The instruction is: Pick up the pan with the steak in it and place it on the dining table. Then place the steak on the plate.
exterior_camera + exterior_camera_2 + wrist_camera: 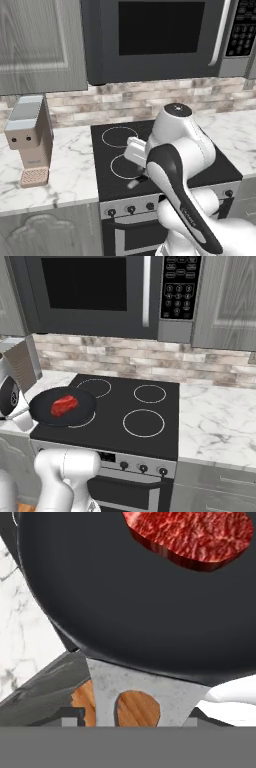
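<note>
The black pan (50, 417) sits over the front-left corner of the stovetop (130, 406), with the red steak (65, 405) lying in its middle. At the left edge of the right base view, my gripper (19, 417) meets the pan's rim where the handle comes out. In the hand view the pan (125, 602) is close above, and the steak (192, 534) lies at the top right. The pan's grey handle (167, 694) runs down between my jaws, and wooden floor shows through its hole. My gripper is shut on the handle. The dining table and the plate are out of view.
A microwave (100, 291) hangs over the stove. A tan coffee machine (30, 140) stands on the marble counter (70, 170) to the left of the stove. More counter (220, 421) lies to the right. My own arm (185, 160) covers much of the stove in the left base view.
</note>
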You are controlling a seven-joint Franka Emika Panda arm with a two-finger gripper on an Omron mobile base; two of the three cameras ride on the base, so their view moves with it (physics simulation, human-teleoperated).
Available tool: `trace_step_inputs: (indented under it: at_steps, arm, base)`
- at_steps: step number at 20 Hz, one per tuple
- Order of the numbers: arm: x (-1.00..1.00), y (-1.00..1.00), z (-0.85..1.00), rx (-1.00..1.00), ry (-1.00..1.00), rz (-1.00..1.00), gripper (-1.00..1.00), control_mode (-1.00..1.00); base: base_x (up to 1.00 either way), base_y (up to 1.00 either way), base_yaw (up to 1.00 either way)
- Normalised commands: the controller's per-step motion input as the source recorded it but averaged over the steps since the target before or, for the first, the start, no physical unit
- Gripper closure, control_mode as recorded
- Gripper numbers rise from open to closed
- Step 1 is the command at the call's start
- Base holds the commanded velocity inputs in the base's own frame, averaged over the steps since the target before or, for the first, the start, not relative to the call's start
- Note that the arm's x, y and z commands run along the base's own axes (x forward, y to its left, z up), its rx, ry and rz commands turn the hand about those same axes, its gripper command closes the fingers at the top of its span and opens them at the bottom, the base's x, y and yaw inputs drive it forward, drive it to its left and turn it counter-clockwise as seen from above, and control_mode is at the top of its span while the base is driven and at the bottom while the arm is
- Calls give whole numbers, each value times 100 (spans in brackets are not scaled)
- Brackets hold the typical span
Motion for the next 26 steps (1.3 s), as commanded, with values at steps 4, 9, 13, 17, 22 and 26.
trace_step_inputs:
  at_steps: [4, 9, 13, 17, 22, 26]
  arm:
    - [-51, -15, 6, -3, 12, -9, 100, -100]
    - [-45, -9, 0, -7, -4, -8, 100, -100]
    - [-5, 0, 0, -2, -1, 0, 100, -100]
    - [0, 0, 0, 0, 0, 0, 100, 100]
    - [0, 0, 0, 0, 0, 0, 100, 100]
    - [0, 0, 0, 0, 0, 0, 100, 100]
  base:
    - [0, 0, 0]
    - [0, 0, 0]
    - [0, 0, 0]
    - [-56, -1, 2]
    - [-87, -10, 5]
    - [-86, -8, 14]
